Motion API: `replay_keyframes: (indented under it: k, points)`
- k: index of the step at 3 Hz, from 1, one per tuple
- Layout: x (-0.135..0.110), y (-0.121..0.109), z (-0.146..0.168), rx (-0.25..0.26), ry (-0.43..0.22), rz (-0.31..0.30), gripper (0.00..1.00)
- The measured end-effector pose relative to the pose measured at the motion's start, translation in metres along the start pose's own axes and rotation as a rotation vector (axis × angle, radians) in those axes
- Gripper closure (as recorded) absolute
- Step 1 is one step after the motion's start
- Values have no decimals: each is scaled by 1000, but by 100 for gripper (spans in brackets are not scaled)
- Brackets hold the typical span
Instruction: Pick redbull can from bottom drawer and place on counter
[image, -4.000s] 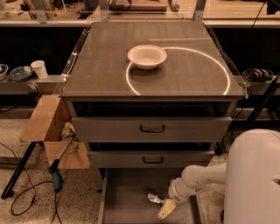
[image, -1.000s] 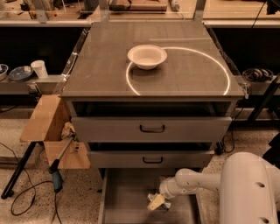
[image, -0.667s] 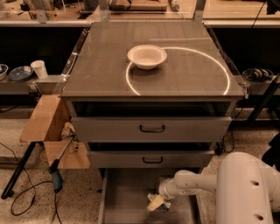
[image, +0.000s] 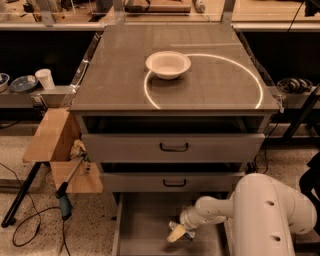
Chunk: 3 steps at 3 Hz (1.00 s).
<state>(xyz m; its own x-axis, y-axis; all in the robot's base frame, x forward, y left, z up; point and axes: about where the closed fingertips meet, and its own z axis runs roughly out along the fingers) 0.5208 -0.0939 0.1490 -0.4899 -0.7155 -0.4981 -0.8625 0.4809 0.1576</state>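
Counter: one large, flat, grey-brown glossy counter (image: 215, 85) with a bright ring reflection.
Bowl: one round white bowl (image: 168, 64), mid-counter, on the ring's left arc.
Closed drawers: two grey drawers (image: 130, 147) with black handles.
Bottom drawer: one wide, shallow grey metal bottom drawer (image: 142, 222), pulled open.
Can: one small silvery redbull can (image: 175, 225) on the drawer floor, partly hidden at the gripper.
Gripper: one gripper (image: 178, 233), low inside the bottom drawer; spread or closed cannot be told.
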Motion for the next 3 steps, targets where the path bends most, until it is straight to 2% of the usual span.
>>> replay_keyframes:
  k: [2,3]
  points:
    - [15,-6,20,-12,42,38,0]
    - [15,-6,20,-12,42,38,10]
